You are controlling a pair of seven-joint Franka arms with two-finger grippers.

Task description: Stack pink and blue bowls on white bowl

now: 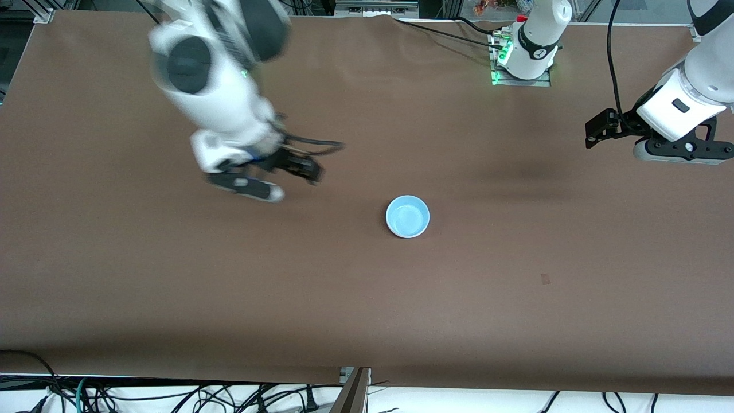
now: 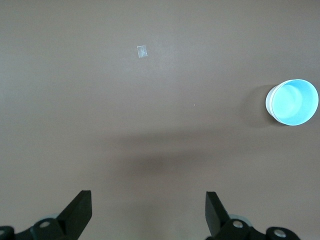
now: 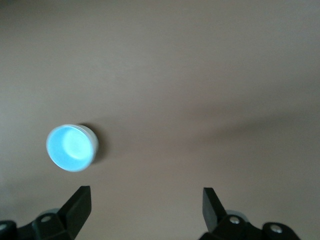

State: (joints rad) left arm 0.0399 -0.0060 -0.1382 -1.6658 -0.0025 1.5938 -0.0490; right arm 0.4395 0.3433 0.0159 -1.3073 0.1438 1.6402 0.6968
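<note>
Stack of bowls on a brown tabletop point(image 1: 516, 298), blue bowl point(image 1: 408, 216) on top; both grippers empty.

The stacking looks finished: a glossy sky-blue bowl sits nested with a white rim showing beneath; no pink is visible. The right gripper point(image 1: 261, 178), jaws apart, hangs toward its arm's end from the bowl. The left gripper point(image 1: 602, 129) waits, jaws apart, near its arm's end.

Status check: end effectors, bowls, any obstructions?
Left end effector open, waiting. Right end effector open, empty. Blue bowl tops stack mid-table, white wall visible beneath. Nothing in the way.
</note>
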